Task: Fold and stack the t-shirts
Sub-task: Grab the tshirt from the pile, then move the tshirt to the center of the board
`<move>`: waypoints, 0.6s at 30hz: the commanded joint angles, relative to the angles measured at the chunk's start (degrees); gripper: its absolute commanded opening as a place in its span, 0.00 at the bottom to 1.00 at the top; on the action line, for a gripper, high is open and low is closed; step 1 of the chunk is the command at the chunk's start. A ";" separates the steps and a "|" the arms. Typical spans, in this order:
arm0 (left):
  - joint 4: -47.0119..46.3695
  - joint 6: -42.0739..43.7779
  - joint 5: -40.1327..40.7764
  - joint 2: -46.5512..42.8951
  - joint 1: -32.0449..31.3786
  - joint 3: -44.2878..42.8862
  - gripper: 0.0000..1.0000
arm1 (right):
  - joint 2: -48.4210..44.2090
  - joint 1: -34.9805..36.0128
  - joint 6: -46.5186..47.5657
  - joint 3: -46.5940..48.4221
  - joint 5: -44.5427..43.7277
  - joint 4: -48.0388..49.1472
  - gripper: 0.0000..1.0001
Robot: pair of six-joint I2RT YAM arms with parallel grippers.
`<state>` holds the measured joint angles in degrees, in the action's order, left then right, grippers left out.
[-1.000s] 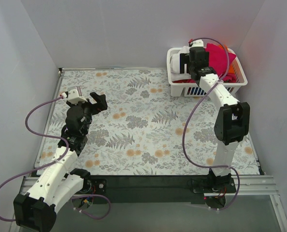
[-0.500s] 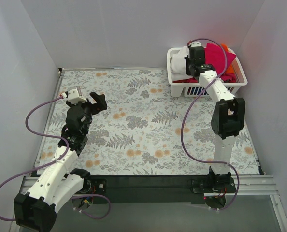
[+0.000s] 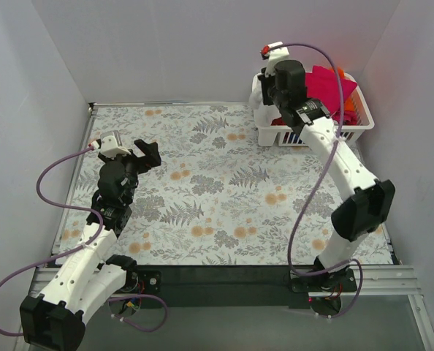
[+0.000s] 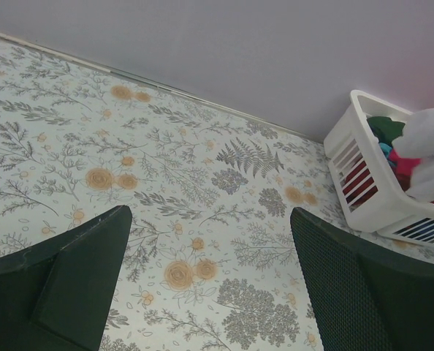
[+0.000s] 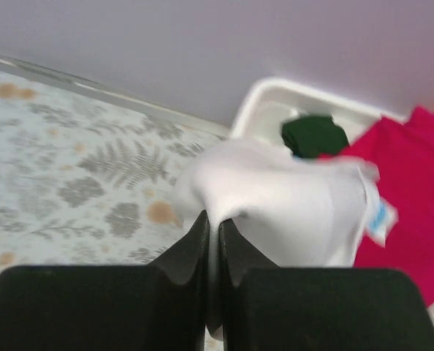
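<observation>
Right gripper (image 5: pixel 212 228) clamped on thin fold of white t-shirt (image 5: pixel 275 208), above basket (image 3: pixel 352 131) left rim. Left gripper (image 4: pixel 210 263) wide open, empty. Risk: small pinch slips; trailing cloth snags rim, drags basket.

We saw the white t-shirt (image 5: pixel 275 197) as soft, matt cloth, creased where the right gripper (image 5: pixel 212 228) pinched it between smooth, matt black fingers (image 5: pixel 180 256). The basket (image 4: pixel 352 157) at the desk's far right corner was smooth, faintly glossy white plastic. The desk cover (image 4: pixel 202 146) looked matt and flower-printed. On the left gripper (image 4: pixel 210 216), one pad (image 4: pixel 334 285) showed a fine mesh grain.
</observation>
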<state>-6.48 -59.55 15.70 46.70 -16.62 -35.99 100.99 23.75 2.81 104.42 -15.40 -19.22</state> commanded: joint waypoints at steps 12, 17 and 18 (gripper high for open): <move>0.33 0.31 1.79 -0.29 -0.16 -0.31 0.84 | -28.12 17.47 -2.37 -21.43 5.11 5.51 0.54; 0.68 -0.30 1.87 0.50 -0.08 -0.57 0.84 | -32.78 17.47 -8.34 -36.63 -0.50 4.55 0.91; 1.03 -0.39 1.79 0.76 -0.16 -0.66 0.84 | -33.31 17.56 -10.17 -38.48 -0.16 4.55 0.91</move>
<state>-6.46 -59.86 16.38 47.00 -16.62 -35.99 69.76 41.28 -2.11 70.72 -13.23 -13.93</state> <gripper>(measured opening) 0.840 0.907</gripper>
